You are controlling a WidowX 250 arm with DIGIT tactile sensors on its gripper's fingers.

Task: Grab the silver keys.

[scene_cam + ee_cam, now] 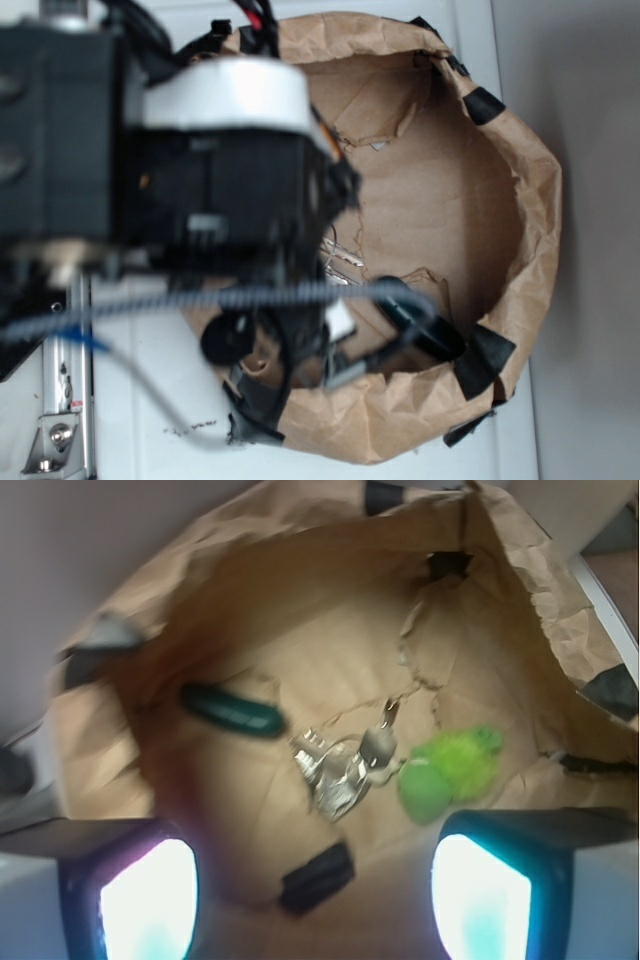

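Down on the floor of the brown paper bin, your silver keys lie in a small shiny bunch near the middle of the wrist view, with the grey rounded head at their right side. Just beside that head, touching or nearly touching it, you have the fuzzy green toy. To the left of the keys, a little apart from them, sits the dark green oblong object, lying at a slant. Below the keys a strip of black tape is stuck to the paper floor, and more black tape patches hold the crumpled walls together around the rim.

Your gripper hangs above the bin floor with its two fingers showing at the bottom corners of the wrist view, set wide apart with nothing between them. The keys lie above the gap in that view, roughly centred between the two fingers and not touched by either.

From the exterior view you see the arm large and blurred, covering the left half of the bin, with a braided cable crossing in front. Only a sliver of the keys shows past the arm's edge there, against the paper floor. The bin's torn cardboard lining and black tape are plain on the right wall.
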